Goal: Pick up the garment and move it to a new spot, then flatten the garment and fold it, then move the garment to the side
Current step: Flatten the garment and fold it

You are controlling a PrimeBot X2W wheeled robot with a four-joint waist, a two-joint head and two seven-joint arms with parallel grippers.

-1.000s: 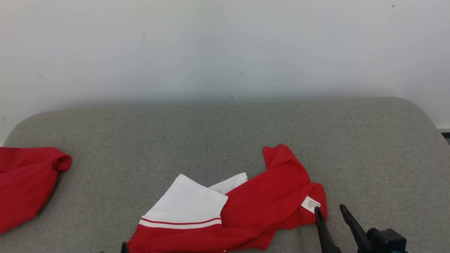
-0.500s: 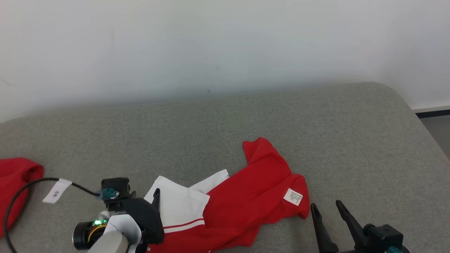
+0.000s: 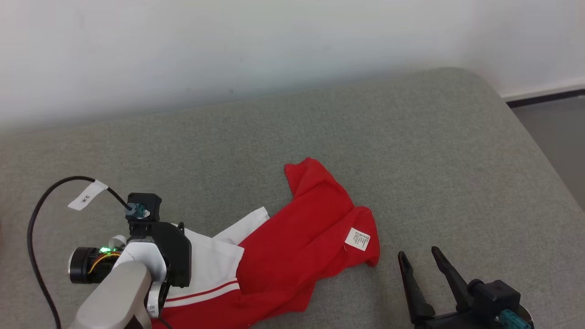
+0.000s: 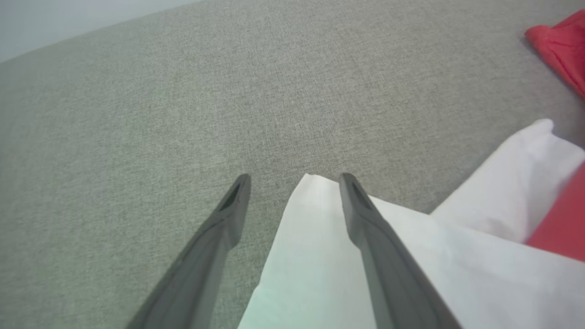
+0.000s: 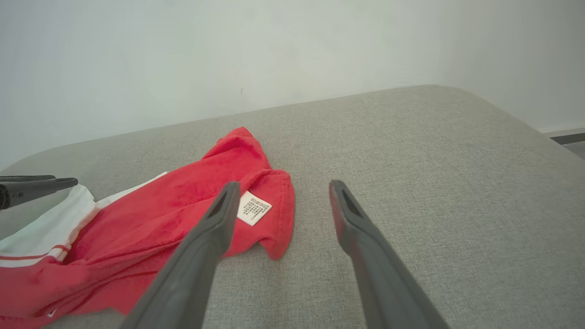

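Observation:
A crumpled red and white garment [image 3: 301,246] lies on a grey cushioned surface [image 3: 411,151], with a small white label [image 3: 358,239] near its right end. My left gripper [image 4: 295,178] is open and low over the garment's white corner [image 4: 315,228], which lies between and under its fingers; nothing is gripped. In the head view the left wrist [image 3: 155,256] covers only the left edge of the white part. My right gripper [image 3: 418,253] is open, just right of the garment's red edge and apart from it. From the right wrist, the right gripper [image 5: 284,184] points past the label [image 5: 252,208].
A pale wall stands behind the cushion. The cushion's rounded right edge drops to a dark floor [image 3: 557,132]. A black cable with a white tag [image 3: 87,196] loops from my left wrist. Bare grey fabric stretches behind and right of the garment.
The head camera has turned right, shifting the whole picture left. My left arm has come in over the white part. The right gripper has drawn back from the label edge.

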